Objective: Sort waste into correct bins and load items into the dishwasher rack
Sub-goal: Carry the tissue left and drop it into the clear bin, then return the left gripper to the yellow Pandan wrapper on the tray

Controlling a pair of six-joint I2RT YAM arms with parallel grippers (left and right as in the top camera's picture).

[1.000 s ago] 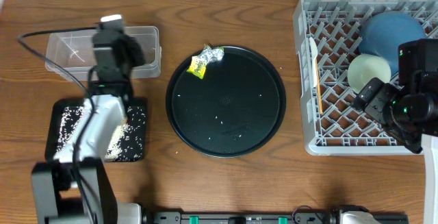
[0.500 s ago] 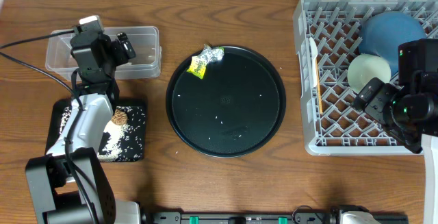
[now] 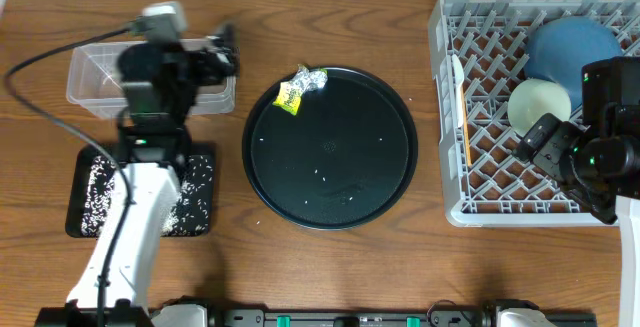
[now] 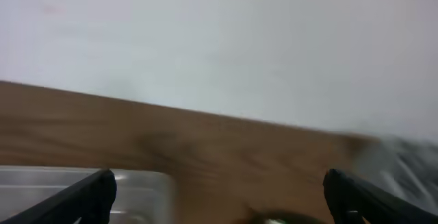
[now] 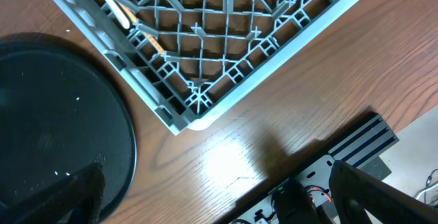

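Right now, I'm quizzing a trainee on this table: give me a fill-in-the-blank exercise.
The round tray holds foil and a yellow ____. The rectangular tray holds scattered ____. The bowl sits in the ____. The left gripper and right gripper are both ____.
Missing: wrapper; rice; rack; open.

table: brown wood, grain running 9 to 3 o'clock | round tray: large, black, flat at table centre | wall: plain white, beyond table's 12 o'clock edge
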